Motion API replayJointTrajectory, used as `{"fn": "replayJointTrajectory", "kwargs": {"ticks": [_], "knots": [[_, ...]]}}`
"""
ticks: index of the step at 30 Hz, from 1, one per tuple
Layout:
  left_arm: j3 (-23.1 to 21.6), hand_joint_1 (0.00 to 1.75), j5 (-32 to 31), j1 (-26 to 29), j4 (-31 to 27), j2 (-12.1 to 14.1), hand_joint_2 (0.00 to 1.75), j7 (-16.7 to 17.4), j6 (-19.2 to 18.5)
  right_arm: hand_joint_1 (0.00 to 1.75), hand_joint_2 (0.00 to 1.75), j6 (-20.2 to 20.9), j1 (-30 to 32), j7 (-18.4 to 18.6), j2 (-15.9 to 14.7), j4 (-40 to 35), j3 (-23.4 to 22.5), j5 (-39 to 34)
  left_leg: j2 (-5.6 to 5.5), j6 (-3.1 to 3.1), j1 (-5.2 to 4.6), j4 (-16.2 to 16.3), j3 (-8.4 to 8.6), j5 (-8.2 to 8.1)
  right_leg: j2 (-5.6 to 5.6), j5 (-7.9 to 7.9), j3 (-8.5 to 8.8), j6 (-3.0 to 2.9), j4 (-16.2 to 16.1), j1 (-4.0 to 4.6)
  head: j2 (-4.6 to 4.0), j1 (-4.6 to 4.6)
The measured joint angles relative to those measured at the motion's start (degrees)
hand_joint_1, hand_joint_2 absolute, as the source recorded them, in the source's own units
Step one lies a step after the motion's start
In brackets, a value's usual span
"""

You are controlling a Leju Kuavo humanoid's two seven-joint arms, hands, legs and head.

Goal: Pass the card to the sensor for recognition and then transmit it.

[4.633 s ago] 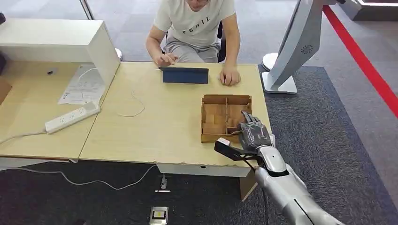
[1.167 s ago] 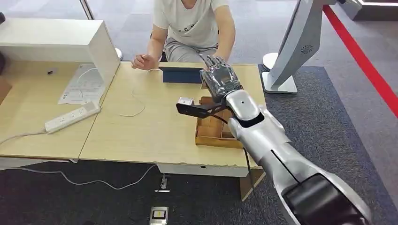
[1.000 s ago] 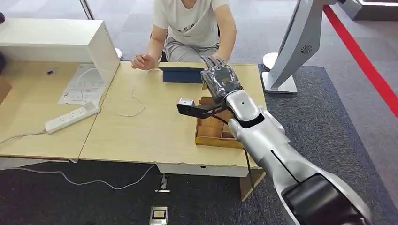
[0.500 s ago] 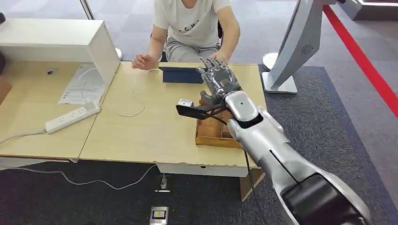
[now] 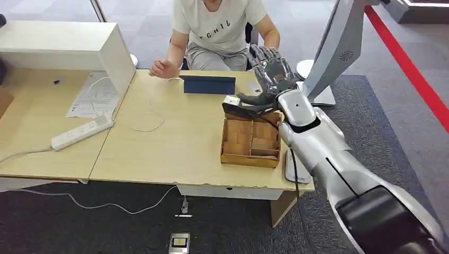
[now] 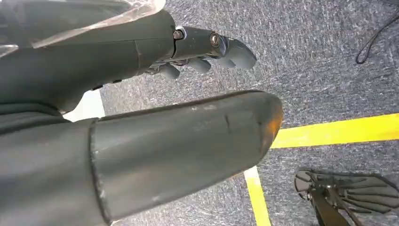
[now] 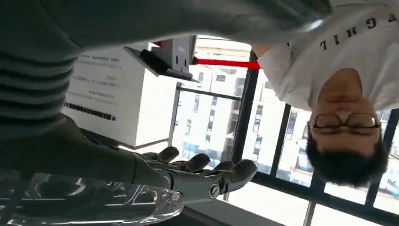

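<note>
My right hand [image 5: 272, 71] hovers above the far right corner of the table, close to the seated person [image 5: 222, 26]. Its fingers [image 7: 202, 170] are stretched out and stand well apart from the thumb, and I see nothing between them. The dark blue upright tablet [image 5: 207, 84] lies left of the hand at the table's far edge. The flat pale sensor lies on the table just right of the wooden compartment box [image 5: 251, 142]. My left hand [image 6: 202, 52] hangs over the carpet and holds nothing.
The person's hand [image 5: 161, 69] rests at the far table edge, left of the tablet. A white kiosk stand [image 5: 328, 58] rises right of the table. A white cabinet [image 5: 69, 47], papers and a power strip [image 5: 82, 132] occupy the left desk.
My right hand has swung from above the wooden box to the right and further out, toward the person. The box has shifted slightly left since the earliest frame.
</note>
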Motion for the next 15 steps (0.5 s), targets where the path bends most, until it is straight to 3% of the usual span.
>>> {"fn": "replayJointTrajectory", "kwargs": {"ticks": [3,9,11,13,15], "knots": [[-0.04,0.0,0.28,0.38,0.13,0.04,0.0,0.44,-0.5,0.0,0.0,-0.4,-0.11,-0.26,-4.45,0.68,-0.83,-1.6,0.0,0.01,-0.01,0.01,0.03,0.0,-0.03,0.02,-0.02,0.02,-0.07,-0.01,0.0,0.02],[-0.07,0.0,0.74,0.77,0.35,0.61,0.0,1.95,-1.27,0.0,0.0,2.64,3.08,1.62,-17.04,2.17,-4.72,-8.11,-0.11,0.07,-0.04,0.03,0.05,-0.04,-0.12,0.03,0.12,0.05,-0.22,-0.05,0.0,0.0],[-0.07,0.0,1.11,0.77,0.35,0.68,0.0,2.98,-0.63,0.0,0.0,3.63,5.28,3.63,-21.19,2.52,-6.04,-10.54,-0.11,0.14,-0.05,0.05,0.1,-0.09,-0.11,0.03,0.09,0.06,-0.28,-0.06,0.0,0.0],[-0.04,0.0,3.16,0.65,0.35,0.61,0.0,5.77,0.26,0.0,0.0,5.31,8.94,7.97,-25.94,3.17,-8.36,-16.82,-0.2,0.2,0.01,0.05,0.21,-0.15,-0.16,-0.08,0.34,0.19,-0.45,0.0,0.0,-0.04],[0.09,0.0,5.12,0.86,0.35,0.37,0.0,7.74,2.12,0.0,0.0,5.46,15.54,9.0,-31.01,3.78,-11.94,-24.06,-0.6,0.28,0.22,0.05,0.36,-0.29,-0.49,-0.19,0.76,0.22,-0.68,0.21,0.0,0.02]]}}
